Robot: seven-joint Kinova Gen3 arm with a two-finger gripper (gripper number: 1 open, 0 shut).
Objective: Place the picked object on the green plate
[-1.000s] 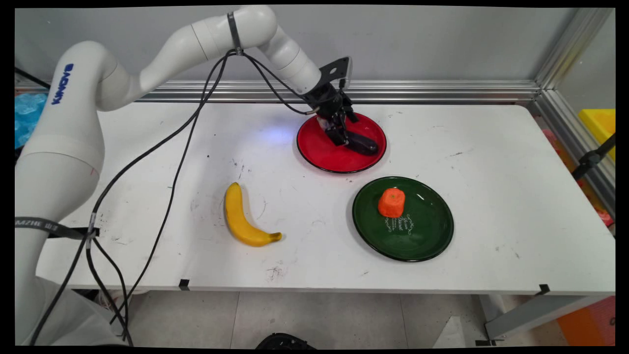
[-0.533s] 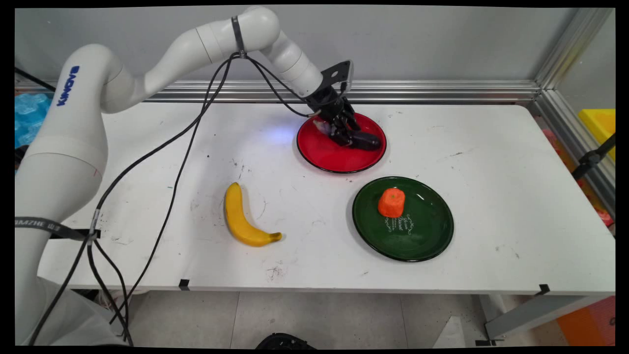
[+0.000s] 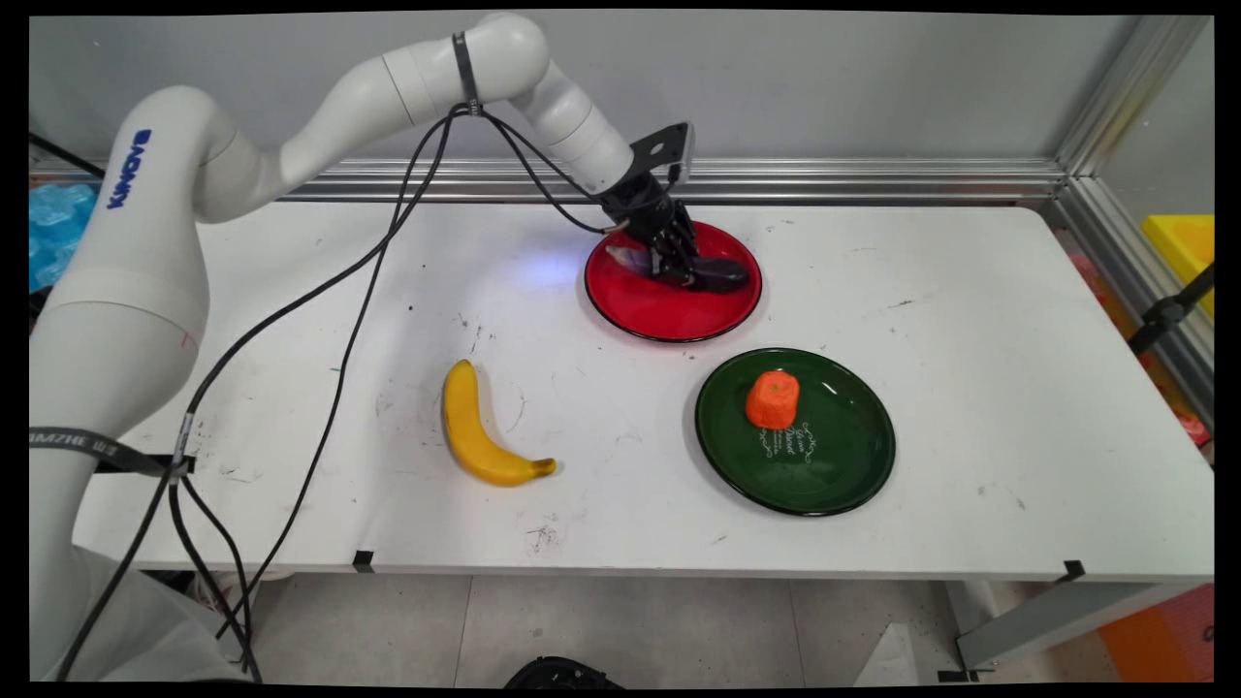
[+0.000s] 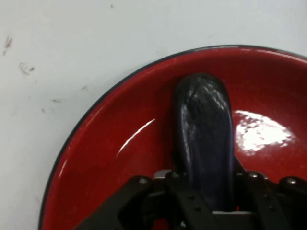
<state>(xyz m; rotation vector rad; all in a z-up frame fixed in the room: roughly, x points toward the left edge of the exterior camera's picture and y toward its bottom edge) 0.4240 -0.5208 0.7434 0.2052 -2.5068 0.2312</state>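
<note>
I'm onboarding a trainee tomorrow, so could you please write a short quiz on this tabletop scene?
1. True or false: the banana lies on a plate.
2. Which plate carries the orange piece? A) red plate B) green plate C) neither
3. Fill in: the gripper is shut on the dark ____.

Key:
1. False; it lies on the bare table.
2. B.
3. Eggplant, over the red plate.
</note>
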